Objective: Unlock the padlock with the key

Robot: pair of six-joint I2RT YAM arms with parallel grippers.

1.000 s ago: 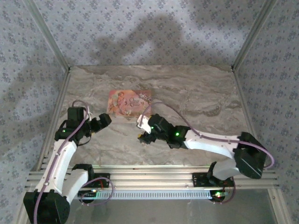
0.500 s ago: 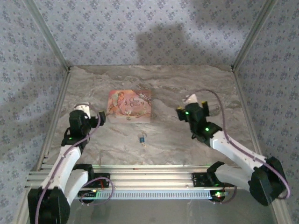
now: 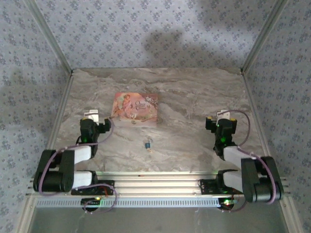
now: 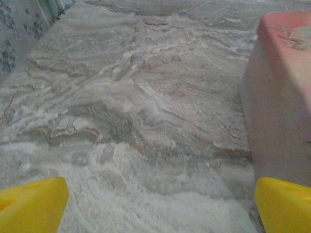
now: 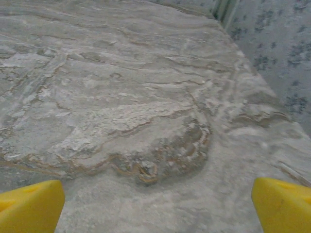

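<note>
The tiny blue padlock (image 3: 147,143) lies on the marble table between the arms, a small pale metal part at its near end. No separate key can be made out. My left gripper (image 3: 95,124) is folded back at the left, well away from the padlock, its yellow fingertips (image 4: 31,206) wide apart with bare table between them; it is open (image 4: 158,213). My right gripper (image 3: 221,122) sits folded back at the right, also open (image 5: 155,213), its yellow fingertips (image 5: 29,206) spread over bare marble.
A flat pink illustrated box (image 3: 135,109) lies behind the padlock; its side (image 4: 282,107) rises close to the right of my left gripper. Patterned walls and metal frame posts (image 3: 57,53) enclose the table. The rail (image 3: 160,182) runs along the near edge.
The right arm has pulled back from the middle, and both arms are now in folded poses at the sides. The right gripper, which was over the padlock, has left it lying on the table.
</note>
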